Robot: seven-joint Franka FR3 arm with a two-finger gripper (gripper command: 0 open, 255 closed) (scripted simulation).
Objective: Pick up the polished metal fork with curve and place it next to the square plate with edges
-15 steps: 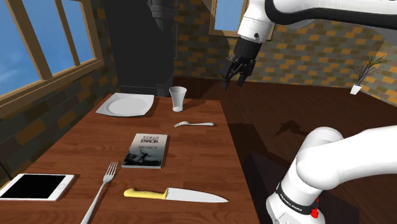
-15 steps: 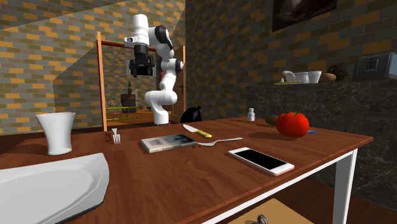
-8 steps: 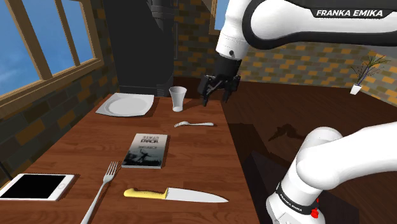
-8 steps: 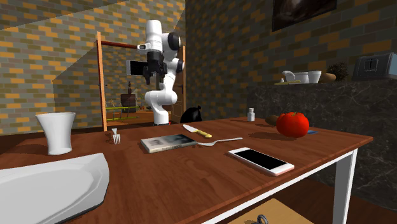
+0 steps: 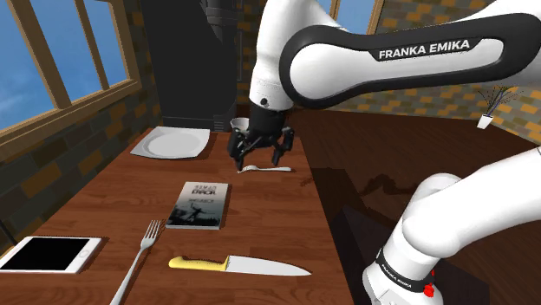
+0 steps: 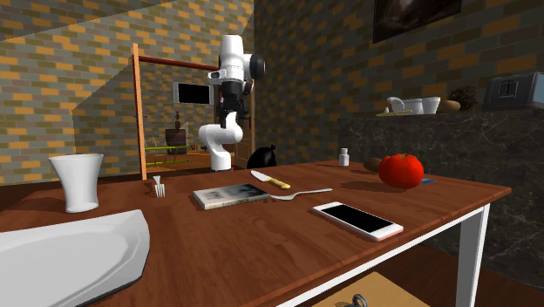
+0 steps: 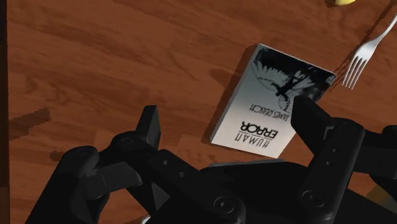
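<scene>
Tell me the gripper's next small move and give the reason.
Probably move across the table toward the long fork with the jaws apart. In the shoulder view the open gripper hangs well above the table and only overlaps the small curved fork, and nothing is clasped yet, so it likely needs to reach the long fork before closing.

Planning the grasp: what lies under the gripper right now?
In the shoulder view the open gripper hangs well above the wooden table and only overlaps the small curved fork; one finger partly covers its tine end.

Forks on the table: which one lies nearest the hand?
In the shoulder view, the short fork; the long fork lies far off beside the knife.
</scene>
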